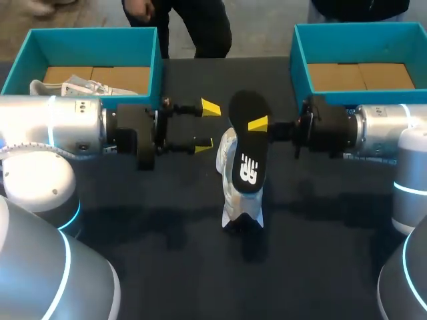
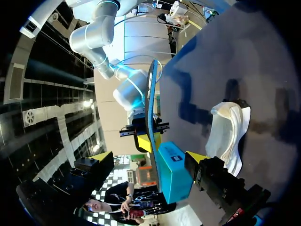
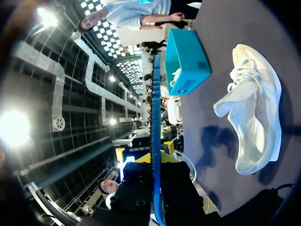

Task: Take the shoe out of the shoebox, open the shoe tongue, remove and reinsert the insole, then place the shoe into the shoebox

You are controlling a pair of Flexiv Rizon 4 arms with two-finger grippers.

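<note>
Dark table (image 1: 133, 220), white shoe (image 1: 235, 200) mid-frame. My right gripper (image 1: 259, 124) pinches the insole (image 1: 248, 150): black from above, a thin blue edge at the wrists. My left gripper (image 1: 207, 127) is spread wide.

White shoe (image 1: 233, 203) on table (image 1: 167, 260), black insole (image 1: 248, 137) raised over it

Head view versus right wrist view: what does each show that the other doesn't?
Only the head view shows the insole face-on and black, and the right shoebox. Only the right wrist view shows laces on the white shoe, with the insole edge-on. Both show the right gripper shut on the insole, the shoe on the table and the left shoebox.
</note>
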